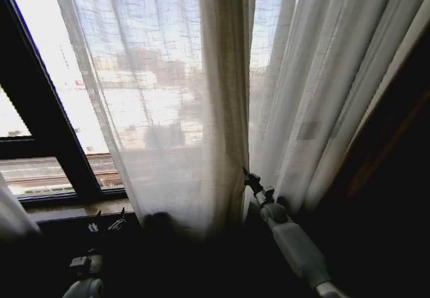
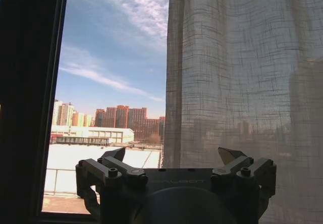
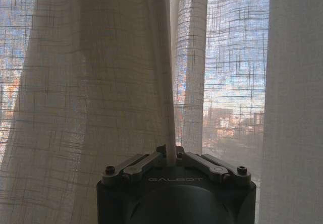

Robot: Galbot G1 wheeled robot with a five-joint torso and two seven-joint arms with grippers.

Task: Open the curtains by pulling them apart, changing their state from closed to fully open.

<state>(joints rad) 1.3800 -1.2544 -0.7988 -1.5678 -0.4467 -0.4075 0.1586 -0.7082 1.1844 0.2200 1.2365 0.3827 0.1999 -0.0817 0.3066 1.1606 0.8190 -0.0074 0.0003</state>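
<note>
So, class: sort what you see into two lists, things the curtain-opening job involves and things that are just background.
Job:
curtains
right claw, shut on a curtain edge
left claw, open, low by the window

Background:
black window frame
buildings outside
</note>
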